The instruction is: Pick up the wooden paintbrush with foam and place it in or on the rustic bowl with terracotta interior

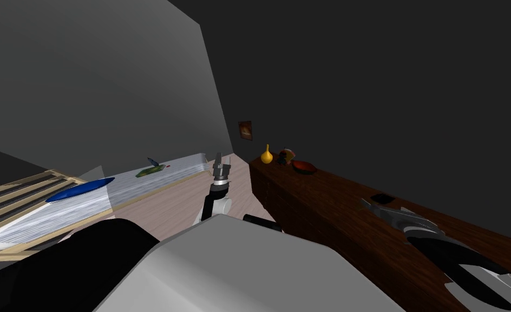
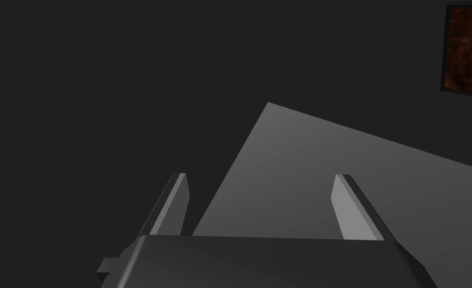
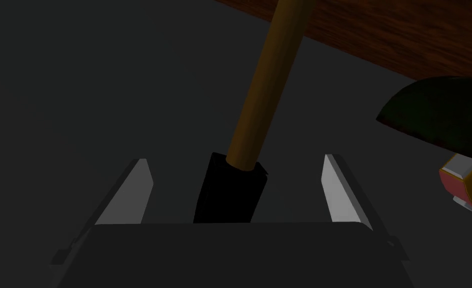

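Note:
The paintbrush has a brown wooden handle [image 3: 267, 85] and a black foam head [image 3: 232, 190]. That head lies between the fingers of my right gripper [image 3: 234, 159], which is open, with a gap on each side. In the head view the right gripper [image 1: 373, 206] reaches over the dark wooden counter [image 1: 325, 216], by the small black foam head [image 1: 381, 198]. The bowl [image 1: 303, 166], dark outside and red inside, sits farther along the counter; its dark side [image 3: 440, 115] shows beyond the right finger. My left gripper [image 1: 223, 160] is raised in front of me, open and empty [image 2: 261, 175].
A yellow gourd [image 1: 267, 154] and a small dark object [image 1: 286, 157] stand at the counter's far end near the bowl. A small red, yellow and white object [image 3: 467, 187] lies beside the bowl. To the left is a bed [image 1: 157, 179] with a blue pillow [image 1: 81, 189].

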Robot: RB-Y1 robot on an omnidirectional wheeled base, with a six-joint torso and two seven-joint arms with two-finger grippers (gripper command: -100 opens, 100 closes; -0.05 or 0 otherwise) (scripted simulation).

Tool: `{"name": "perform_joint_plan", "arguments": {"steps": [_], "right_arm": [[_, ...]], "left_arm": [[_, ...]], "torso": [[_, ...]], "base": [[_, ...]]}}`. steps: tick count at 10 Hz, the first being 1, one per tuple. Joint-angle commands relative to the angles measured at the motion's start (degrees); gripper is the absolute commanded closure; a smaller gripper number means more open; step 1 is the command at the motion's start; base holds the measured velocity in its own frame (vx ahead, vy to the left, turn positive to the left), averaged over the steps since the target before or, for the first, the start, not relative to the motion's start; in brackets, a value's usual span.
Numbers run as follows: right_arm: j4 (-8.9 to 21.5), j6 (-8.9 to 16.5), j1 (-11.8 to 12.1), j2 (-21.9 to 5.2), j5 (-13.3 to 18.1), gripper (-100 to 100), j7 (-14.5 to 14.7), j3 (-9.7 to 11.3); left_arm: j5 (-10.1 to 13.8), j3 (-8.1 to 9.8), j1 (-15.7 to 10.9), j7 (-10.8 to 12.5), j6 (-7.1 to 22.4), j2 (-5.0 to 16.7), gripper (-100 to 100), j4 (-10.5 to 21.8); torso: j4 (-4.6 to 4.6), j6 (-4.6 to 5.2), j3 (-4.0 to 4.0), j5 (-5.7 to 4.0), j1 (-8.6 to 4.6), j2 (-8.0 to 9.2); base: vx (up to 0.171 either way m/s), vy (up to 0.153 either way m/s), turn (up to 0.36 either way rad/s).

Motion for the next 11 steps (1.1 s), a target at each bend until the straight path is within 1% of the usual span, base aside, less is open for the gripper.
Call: {"name": "perform_joint_plan", "arguments": {"steps": [1, 2, 3, 4, 8, 9, 10, 11], "right_arm": [[0.0, 0.0, 0.0, 0.0, 0.0, -100, 0.0, 0.0], [0.1, 0.2, 0.0, -0.2, 0.0, 0, 0.0, 0.0], [0.0, 0.1, 0.0, -0.1, 0.0, -100, 0.0, 0.0], [0.0, 0.2, 0.0, -0.1, 0.0, 100, 0.0, 0.0], [0.1, 0.2, 0.0, -0.1, 0.0, 100, -0.1, -0.1], [0.1, 0.2, 0.0, -0.2, 0.0, 0, 0.0, -0.1], [0.1, 0.2, 0.0, -0.2, 0.0, 100, 0.0, -0.1], [0.1, 0.2, 0.0, -0.1, 0.0, 0, 0.0, -0.1]], "left_arm": [[0.0, 0.0, 0.0, 0.0, 0.0, 0.0, 0, 0.0], [0.0, 0.0, 0.0, 0.0, 0.0, 0.0, 0, 0.0], [0.0, 0.0, 0.0, 0.0, 0.0, 0.0, 0, 0.0], [0.0, 0.0, 0.0, 0.0, 0.0, 0.0, 0, 0.0], [0.0, 0.0, 0.0, 0.0, 0.0, 0.0, 0, 0.0], [0.0, 0.0, 0.0, 0.0, 0.0, 0.0, 0, 0.0], [0.0, 0.0, 0.0, 0.0, 0.0, 0.0, 0, 0.0], [0.0, 0.0, 0.0, 0.0, 0.0, 0.0, 0, 0.0]], "torso": [[0.0, 0.0, 0.0, 0.0, 0.0, 0.0], [0.01, 0.02, 0.05, -0.03, -0.07, 0.09], [0.03, 0.02, 0.09, -0.04, -0.12, 0.16], [0.04, 0.02, 0.11, -0.04, -0.14, 0.2], [0.01, -0.02, 0.08, -0.08, -0.13, 0.17], [0.01, -0.02, 0.08, -0.08, -0.13, 0.17], [0.01, -0.02, 0.08, -0.08, -0.13, 0.17], [0.01, -0.02, 0.08, -0.08, -0.13, 0.17]], "base": [[0.023, 0.017, 0.009], [0.0, 0.0, 0.0], [0.0, 0.0, 0.0], [0.0, 0.0, 0.0], [0.0, 0.0, 0.0], [0.0, 0.0, 0.0], [0.0, 0.0, 0.0], [0.0, 0.0, 0.0]]}}
